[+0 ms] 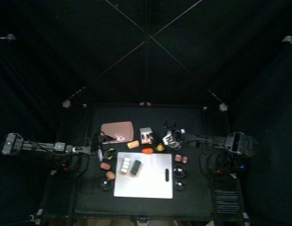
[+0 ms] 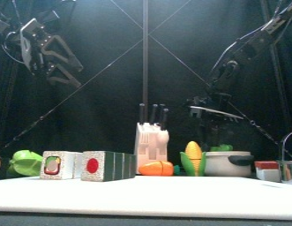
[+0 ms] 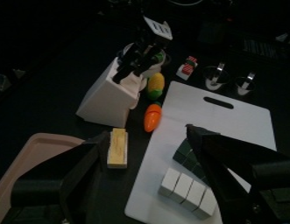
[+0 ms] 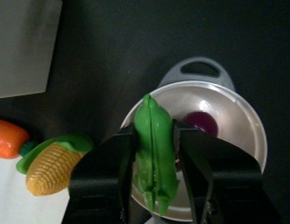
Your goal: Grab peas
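- The table (image 1: pixel 89 199) carried all the play food, so both arms worked from above it. The left end effector (image 3: pixel 145 144) hung raised with its jaws spread wide and nothing between them, apparently parked out of the way.
- The white board (image 3: pixel 229 122) lay flat ahead of and below the left end effector, close beside the right one, and seemed to play no part in this step.
- The knife block (image 2: pixel 151 141) stood upright beside the board as seen from the left end effector, to the inner side of the right one.
- The silver pot (image 4: pixel 229 114) sat directly beneath the right end effector (image 4: pixel 159 140). Its rim propped up what lay across it, probably leaving room for jaws to come down either side.
- The corn (image 4: pixel 51 166) lay just beside the pot, off to one side of the right end effector and clear of its jaws.
- The peas (image 4: pixel 155 153), a green pod, rested across the pot's rim, lined up lengthwise in the gap between the right jaws. The jaws were closed on the pod, one on each flank. The front view showed the peas (image 2: pixel 221 147) lower than the end effector, and I judged it to be gripping, in a pinch across the pod's narrow width.
- A small purple piece (image 4: pixel 200 121) lay inside the pot, beside the pod; a careless descent might have nudged it.
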Controlling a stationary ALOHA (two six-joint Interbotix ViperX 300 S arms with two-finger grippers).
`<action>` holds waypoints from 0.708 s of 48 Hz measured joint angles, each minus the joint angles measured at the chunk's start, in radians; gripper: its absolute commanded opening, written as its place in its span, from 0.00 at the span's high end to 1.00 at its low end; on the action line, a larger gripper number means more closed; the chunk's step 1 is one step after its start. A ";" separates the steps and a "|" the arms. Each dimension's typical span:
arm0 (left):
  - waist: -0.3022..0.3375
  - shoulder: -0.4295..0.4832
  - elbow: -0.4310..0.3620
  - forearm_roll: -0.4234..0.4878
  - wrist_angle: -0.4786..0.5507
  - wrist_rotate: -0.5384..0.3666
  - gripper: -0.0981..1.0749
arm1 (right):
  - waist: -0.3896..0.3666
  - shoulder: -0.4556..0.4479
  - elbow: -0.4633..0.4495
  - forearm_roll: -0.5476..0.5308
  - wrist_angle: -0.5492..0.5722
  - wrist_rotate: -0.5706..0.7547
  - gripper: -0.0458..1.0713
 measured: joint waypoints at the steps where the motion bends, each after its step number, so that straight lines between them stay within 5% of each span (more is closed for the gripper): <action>1: 0.000 0.000 0.000 -0.002 0.002 -0.002 0.06 | 0.002 0.000 -0.002 -0.002 0.005 0.002 0.49; 34: 0.002 0.000 0.003 -0.005 0.002 -0.002 0.06 | 0.029 -0.097 -0.005 -0.006 0.035 0.000 0.49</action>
